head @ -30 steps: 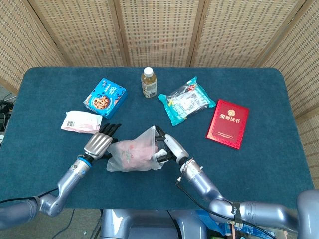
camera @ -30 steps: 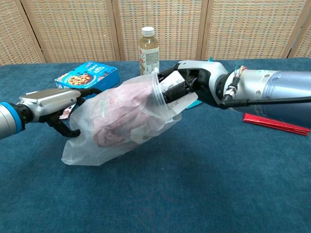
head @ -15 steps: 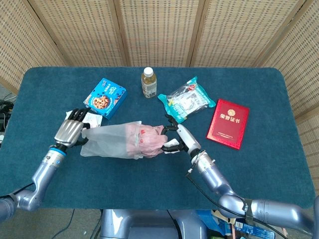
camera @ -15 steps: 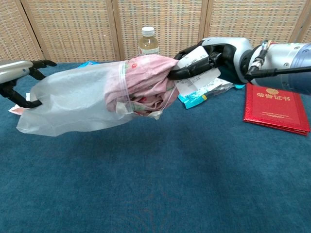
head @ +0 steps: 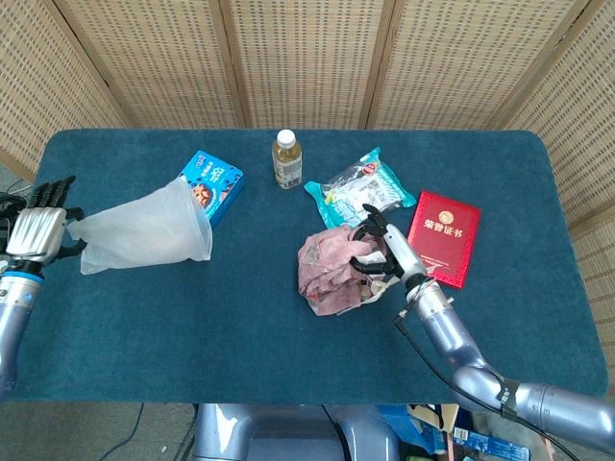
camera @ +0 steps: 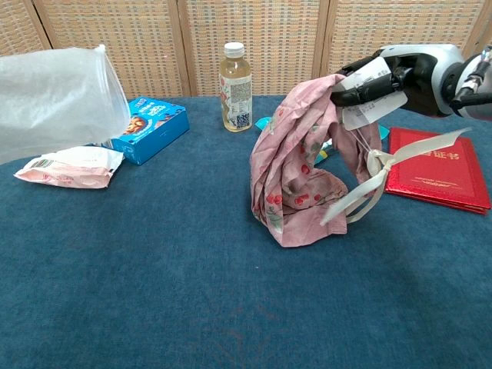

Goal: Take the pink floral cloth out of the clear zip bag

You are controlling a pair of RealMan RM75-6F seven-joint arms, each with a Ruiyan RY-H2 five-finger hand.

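Pink and soft, the cloth (camera: 296,177) hangs limp from my right hand (camera: 400,73), which pinches its top edge near the white tag; its lower folds touch the tabletop (camera: 192,307). I judge it light and floppy, easy to hold by any bunched fold, and its loose ribbon (camera: 384,165) may snag. My left hand (head: 38,230) grips the closed end of the bag (head: 149,230), lifted at the far left. Half a second ago the cloth was still halfway inside the bag; now they are well apart.
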